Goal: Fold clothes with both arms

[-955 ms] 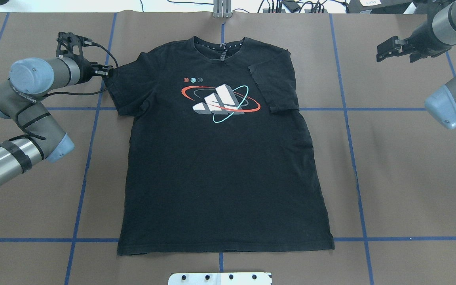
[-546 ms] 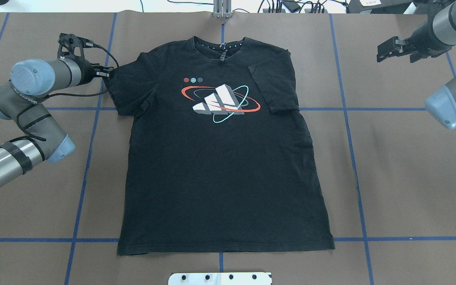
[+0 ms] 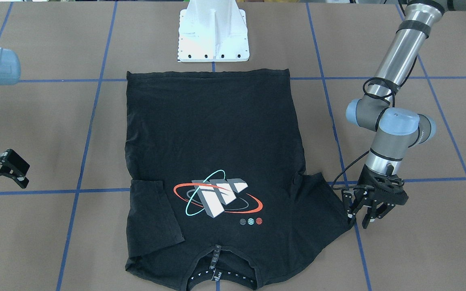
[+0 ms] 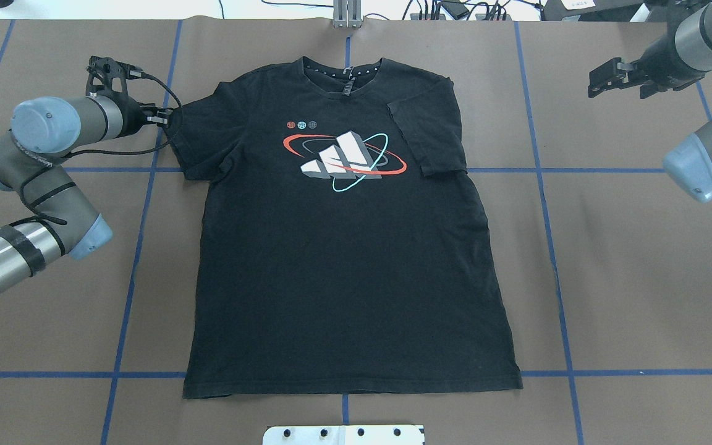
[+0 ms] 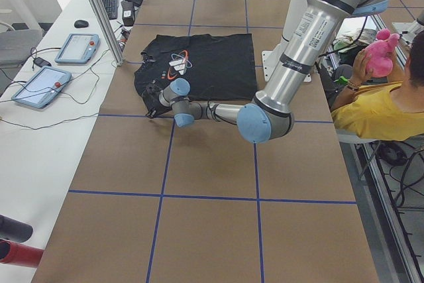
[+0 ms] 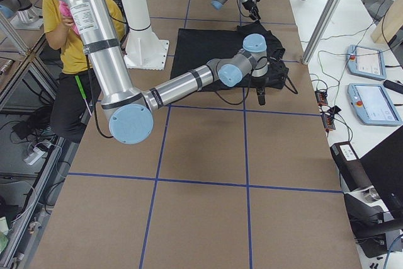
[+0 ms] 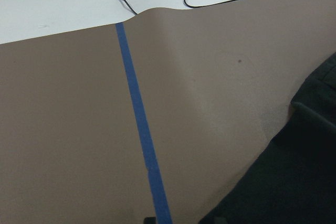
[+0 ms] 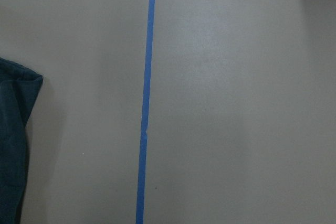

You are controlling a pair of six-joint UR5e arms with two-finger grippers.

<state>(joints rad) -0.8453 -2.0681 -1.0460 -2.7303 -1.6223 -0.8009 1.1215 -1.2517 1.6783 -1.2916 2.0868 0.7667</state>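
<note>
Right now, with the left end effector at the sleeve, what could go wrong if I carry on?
The left end effector stands open at the very edge of the T-shirt sleeve; closing there might catch only the hem and slip.
The right end effector hangs clear of the cloth, so nothing pins it; a pull could drag the whole shirt.
The black cable loops beside the sleeve and may snag.

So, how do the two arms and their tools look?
Alike: the left arm and right arm have silver tubes, grey joints and light blue caps, with black bands. The left tool and right tool are black, two-fingered, with small silver parts. A black cable loops along the left arm.
</note>
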